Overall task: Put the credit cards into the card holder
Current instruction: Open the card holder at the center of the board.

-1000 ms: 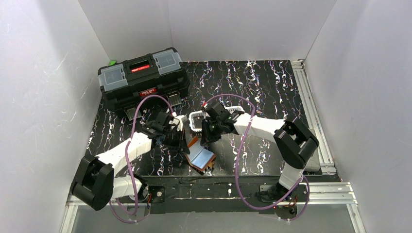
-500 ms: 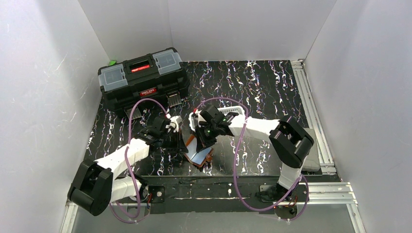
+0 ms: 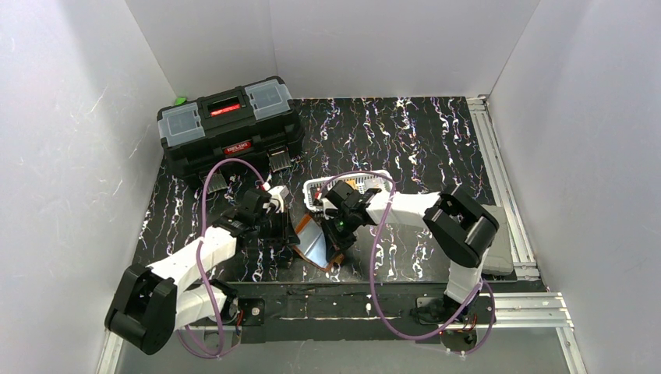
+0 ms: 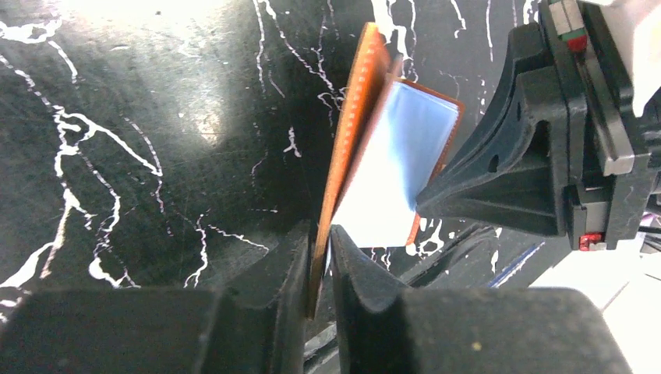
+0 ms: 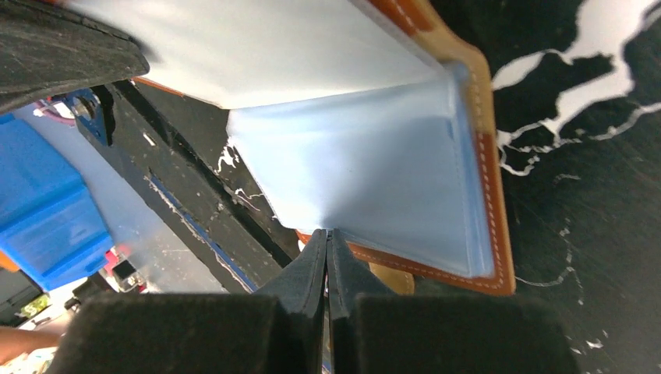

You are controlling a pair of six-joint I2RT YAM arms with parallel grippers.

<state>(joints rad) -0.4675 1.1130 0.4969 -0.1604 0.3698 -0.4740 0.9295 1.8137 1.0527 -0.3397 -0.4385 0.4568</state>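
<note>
Walls (image 3: 390, 47): white panels, faintly scuffed, three sides, enclosing table (image 3: 436, 132). Table: black top, white marble-like veining. Aluminium rails (image 3: 494, 160): along right and near edges. Light: bright, diffuse.

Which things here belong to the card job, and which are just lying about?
Job in hand:
card holder, pinched open between the left gripper and the right gripper.

Lying about:
toolbox; white basket, contents unclear.

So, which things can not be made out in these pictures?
- No credit cards recognisable: in the top view the white basket holds things too small to tell, partly under the right arm.
- Sleeves of the card holder: glare in both wrist views hides whether any card is inside.
</note>
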